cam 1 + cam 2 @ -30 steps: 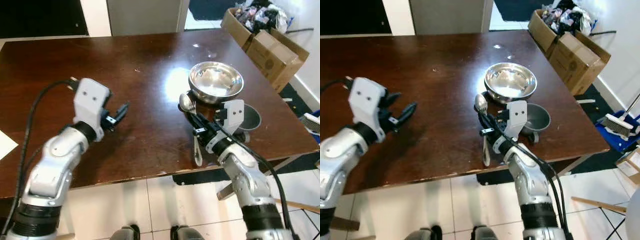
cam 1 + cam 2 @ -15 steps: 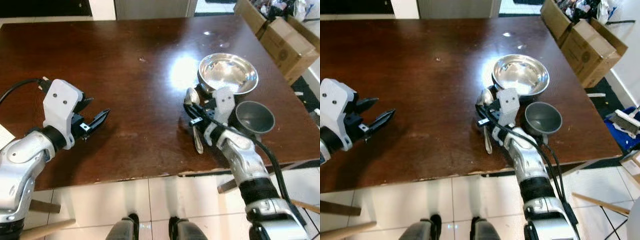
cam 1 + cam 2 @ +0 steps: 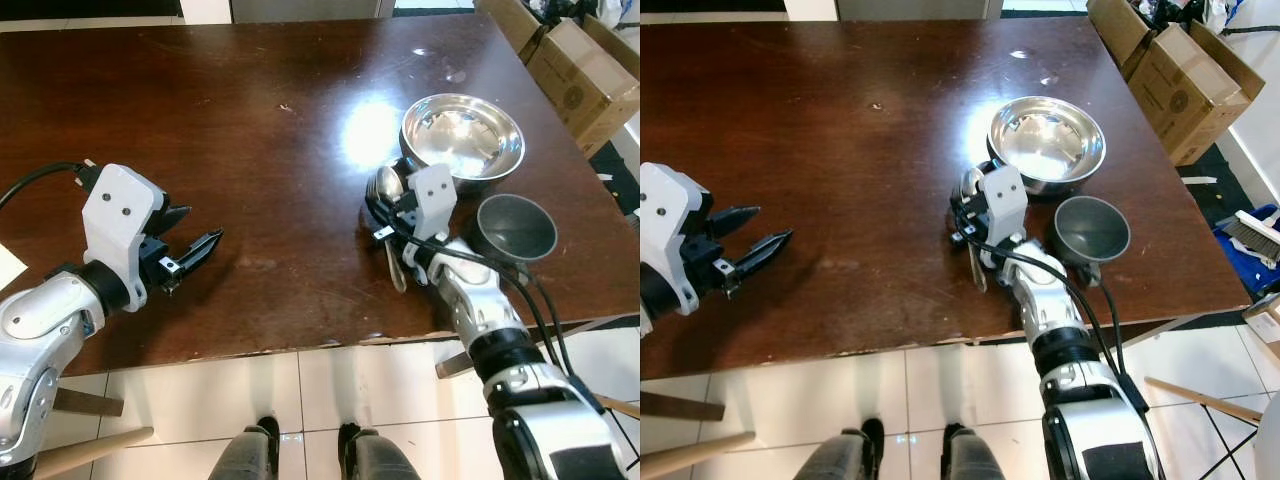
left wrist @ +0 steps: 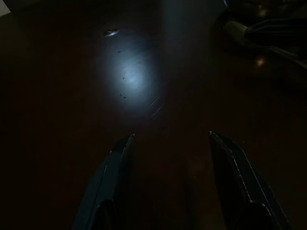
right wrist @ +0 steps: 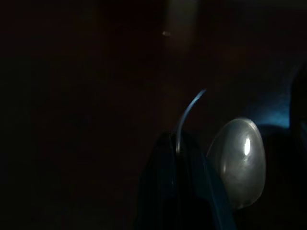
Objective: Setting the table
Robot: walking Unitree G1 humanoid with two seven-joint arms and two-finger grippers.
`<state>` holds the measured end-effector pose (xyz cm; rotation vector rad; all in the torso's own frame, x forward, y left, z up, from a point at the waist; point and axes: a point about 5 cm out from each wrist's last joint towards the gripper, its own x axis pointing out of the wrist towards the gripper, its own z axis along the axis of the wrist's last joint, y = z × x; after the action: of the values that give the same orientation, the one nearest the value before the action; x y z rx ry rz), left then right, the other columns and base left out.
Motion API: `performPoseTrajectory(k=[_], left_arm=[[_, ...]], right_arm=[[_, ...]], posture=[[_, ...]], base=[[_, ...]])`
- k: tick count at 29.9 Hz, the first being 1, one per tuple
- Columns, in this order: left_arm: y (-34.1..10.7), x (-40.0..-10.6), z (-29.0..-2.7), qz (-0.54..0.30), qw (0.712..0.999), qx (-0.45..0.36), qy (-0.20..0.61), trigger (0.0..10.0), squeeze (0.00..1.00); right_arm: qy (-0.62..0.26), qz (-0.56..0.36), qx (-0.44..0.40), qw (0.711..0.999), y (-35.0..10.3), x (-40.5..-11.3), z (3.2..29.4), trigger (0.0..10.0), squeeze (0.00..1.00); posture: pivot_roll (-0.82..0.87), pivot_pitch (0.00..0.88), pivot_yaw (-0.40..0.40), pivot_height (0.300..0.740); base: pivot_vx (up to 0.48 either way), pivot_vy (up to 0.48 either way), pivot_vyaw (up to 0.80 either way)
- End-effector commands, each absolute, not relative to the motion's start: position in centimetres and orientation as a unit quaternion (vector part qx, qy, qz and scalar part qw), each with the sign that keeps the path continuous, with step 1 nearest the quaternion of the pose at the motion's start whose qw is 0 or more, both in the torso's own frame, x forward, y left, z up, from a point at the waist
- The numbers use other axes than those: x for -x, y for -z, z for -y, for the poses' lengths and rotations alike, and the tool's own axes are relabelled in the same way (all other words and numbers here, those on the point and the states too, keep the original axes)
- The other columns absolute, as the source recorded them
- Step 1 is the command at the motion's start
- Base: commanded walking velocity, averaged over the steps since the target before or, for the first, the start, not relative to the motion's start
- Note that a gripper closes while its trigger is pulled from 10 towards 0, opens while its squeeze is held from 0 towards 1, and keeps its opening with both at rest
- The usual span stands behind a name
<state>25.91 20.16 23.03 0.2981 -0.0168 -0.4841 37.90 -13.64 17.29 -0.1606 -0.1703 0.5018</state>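
Note:
On the dark wooden table [image 3: 250,130], a shiny steel bowl [image 3: 462,135] sits at the right, with a dark grey cup [image 3: 515,228] just in front of it. A metal spoon [image 3: 386,186] lies to the left of the steel bowl, its handle pointing to the table's front edge. My right gripper [image 3: 378,215] is low over that spoon. In the right wrist view it [image 5: 177,140] is shut on a thin metal utensil [image 5: 188,112] seen edge-on, beside the spoon's bowl [image 5: 237,160]. My left gripper [image 3: 203,226] hovers open over bare table at the front left, nothing between its fingers [image 4: 117,163].
Cardboard boxes [image 3: 585,60] stand on the floor past the table's right edge, and a brush [image 3: 1255,228] lies there too. A white sheet [image 3: 8,268] pokes in at the far left. The table's front edge runs just below both grippers, with tiled floor beneath.
The camera has tipped down and nearer the table. My right wrist has moved left, off the grey cup, which now shows whole. The left gripper stays open.

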Motion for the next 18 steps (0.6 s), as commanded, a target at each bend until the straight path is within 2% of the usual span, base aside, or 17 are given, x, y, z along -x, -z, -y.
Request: performPoseTrajectory(k=[1,9,11,12,14,15,18], left_arm=[[-22.6,-25.5,-19.8,-0.001,0.958,-0.143,0.248,10.0,0.00],[-22.4,-25.3,-19.7,-0.005,0.958,-0.139,0.251,10.0,0.00],[-22.4,-25.3,-19.6,-0.006,0.958,-0.138,0.251,10.0,0.00],[-22.4,-25.4,-19.5,-0.005,0.958,-0.137,0.251,10.0,0.00],[-22.4,-25.4,-19.5,-0.005,0.958,-0.136,0.251,10.0,0.00],[-22.3,-25.4,-19.3,-0.004,0.958,-0.133,0.253,10.0,0.00],[-22.0,-25.5,-18.9,-0.002,0.959,-0.128,0.252,10.0,0.00]], right_arm=[[-0.243,0.073,0.085,0.963,-16.5,-37.8,14.0,10.0,0.00],[-0.230,0.071,0.101,0.965,-16.5,-38.3,13.8,10.0,0.00],[-0.225,0.070,0.093,0.967,-16.5,-38.4,13.8,10.0,0.04],[-0.221,0.074,0.094,0.968,-16.6,-38.5,13.9,10.0,0.17],[-0.220,0.076,0.093,0.968,-16.7,-38.5,13.9,10.0,0.17],[-0.219,0.092,0.094,0.967,-17.3,-38.6,13.9,10.0,0.00],[-0.216,0.132,0.086,0.964,-18.8,-38.6,14.0,10.0,0.00]], posture=[[0.08,0.222,0.054,0.740],[0.09,0.211,0.055,0.740],[0.09,0.207,0.056,0.740],[0.09,0.204,0.055,0.740],[0.08,0.204,0.054,0.740],[0.08,0.198,0.053,0.740],[0.07,0.192,0.048,0.740]], base=[[0.000,0.000,0.00],[0.000,0.000,0.00],[0.000,0.000,0.00],[0.000,0.000,0.00],[0.000,0.000,0.00],[0.000,0.000,0.00],[0.000,0.000,0.00]])
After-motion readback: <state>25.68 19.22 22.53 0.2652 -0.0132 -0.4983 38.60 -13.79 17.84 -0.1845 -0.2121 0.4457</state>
